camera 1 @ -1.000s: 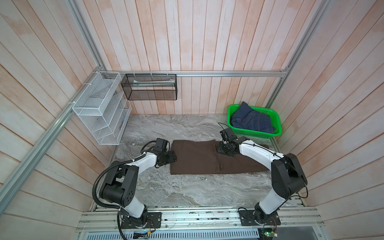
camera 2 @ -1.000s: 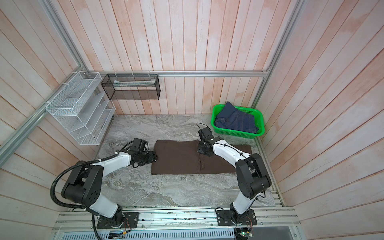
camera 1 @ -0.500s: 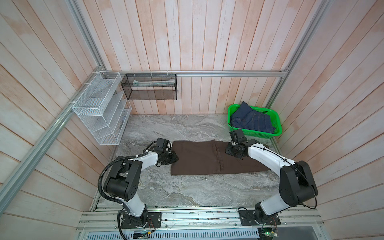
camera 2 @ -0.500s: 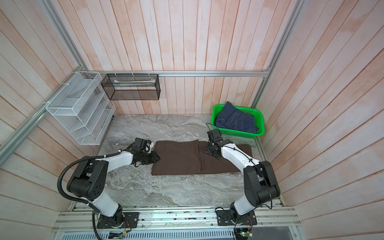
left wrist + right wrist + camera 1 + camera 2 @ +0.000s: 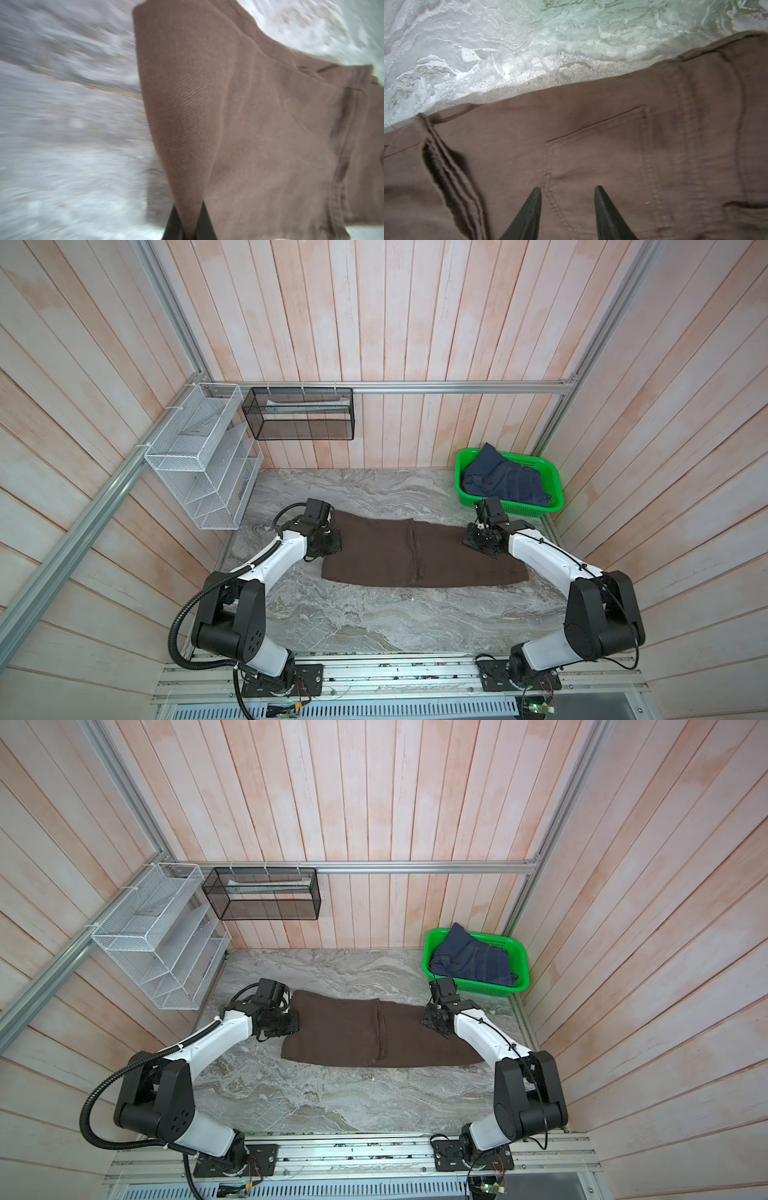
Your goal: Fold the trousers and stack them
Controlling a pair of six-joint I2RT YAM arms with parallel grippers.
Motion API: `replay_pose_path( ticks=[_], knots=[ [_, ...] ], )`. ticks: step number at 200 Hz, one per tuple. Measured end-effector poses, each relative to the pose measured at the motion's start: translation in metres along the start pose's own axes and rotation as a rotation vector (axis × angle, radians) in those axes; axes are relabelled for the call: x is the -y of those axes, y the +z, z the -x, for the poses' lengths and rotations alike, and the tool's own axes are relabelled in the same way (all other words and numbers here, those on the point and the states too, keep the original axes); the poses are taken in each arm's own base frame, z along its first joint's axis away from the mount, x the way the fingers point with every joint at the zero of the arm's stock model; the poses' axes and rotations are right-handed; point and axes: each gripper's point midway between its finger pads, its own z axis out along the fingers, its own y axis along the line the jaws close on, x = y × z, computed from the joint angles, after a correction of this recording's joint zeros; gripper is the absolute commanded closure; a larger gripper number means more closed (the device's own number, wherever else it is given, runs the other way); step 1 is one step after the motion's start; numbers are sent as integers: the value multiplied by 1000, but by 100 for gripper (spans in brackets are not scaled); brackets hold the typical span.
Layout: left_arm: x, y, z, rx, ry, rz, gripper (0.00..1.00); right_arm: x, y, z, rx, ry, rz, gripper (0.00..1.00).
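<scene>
The trousers [image 5: 415, 556] lie flat across the middle of the table [image 5: 374, 614], nine to three o'clock. The left pincer [image 5: 188, 207] is clamped tight on their nine o'clock edge. The right pincer [image 5: 568, 188] hovers half-open and empty over the three o'clock end.

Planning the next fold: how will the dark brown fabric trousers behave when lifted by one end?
Probably floppy: the dark brown fabric trousers tent into ridges where the left claw pinches them. Likely to sag and trail, since the rest lies limp on the grey marbled tabletop. The overlapped layers might slip.
</scene>
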Motion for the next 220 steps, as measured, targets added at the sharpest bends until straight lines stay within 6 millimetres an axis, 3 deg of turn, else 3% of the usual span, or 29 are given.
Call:
replay_pose_path(
  ticks=[54,70,89,136,172,220],
  knots=[
    [-94,-31,8,-9,-59,299,100,23,4,-4,-14,36,-29,50],
    [-111,-45,14,10,-78,351,100,28,6,-6,-18,39,-30,46],
    [-116,-57,26,37,-78,379,100,28,8,-8,-25,35,-11,44],
    [-95,-70,46,84,-55,319,100,5,13,-12,-39,1,134,39],
    [-48,-66,41,70,19,205,100,-12,23,-14,-62,-14,228,38],
    [20,-73,36,85,89,71,100,-18,39,-23,-106,-20,260,38]
  ],
)
